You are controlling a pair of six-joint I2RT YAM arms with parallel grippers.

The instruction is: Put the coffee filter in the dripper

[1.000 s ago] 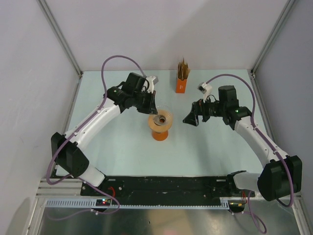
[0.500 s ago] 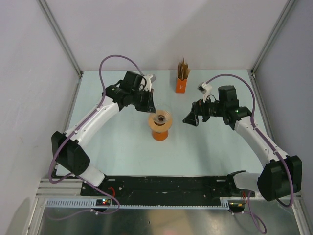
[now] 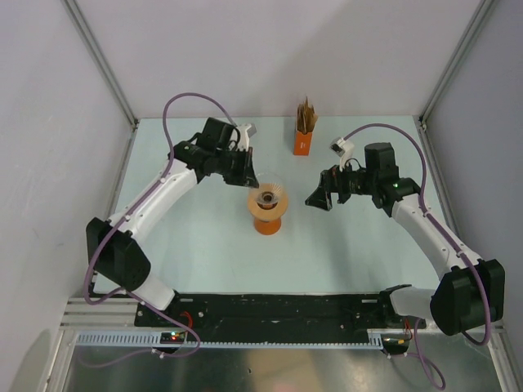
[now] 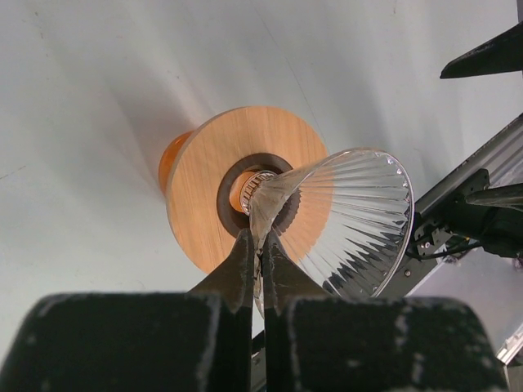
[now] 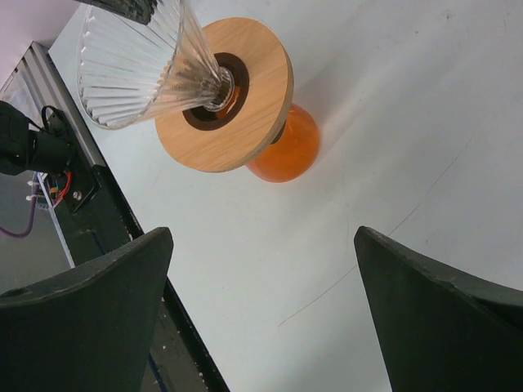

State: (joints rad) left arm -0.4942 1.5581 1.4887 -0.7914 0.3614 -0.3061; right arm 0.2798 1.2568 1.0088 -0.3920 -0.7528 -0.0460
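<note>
The dripper (image 4: 351,220) stands in the middle of the table (image 3: 204,245), its narrow neck dropped through the dark hole of a flat wooden disc (image 4: 204,180) that caps an orange glass beaker (image 5: 286,151). That stack keeps the cone upright w/ its mouth open, ready for a paper. It's clear & thin-walled, w/ fine ribs fanning from neck to rim; the disc is smooth pale wood, the beaker round-bellied & glossy. The left gripper (image 4: 260,245) has its jaws pressed together, tips right at the cone's far-left rim (whether the rim is nipped between them I can't tell), prob. to steady it. The right gripper (image 5: 261,327) hangs just right of the stack, jaws spread wide, holding nothing. No coffee filter shows in the dripper or in either gripper. The only papers in view are the brown bunch (image 3: 307,110) standing in the orange box (image 3: 303,140) at the far edge, so fetching one looks not yet done.
</note>
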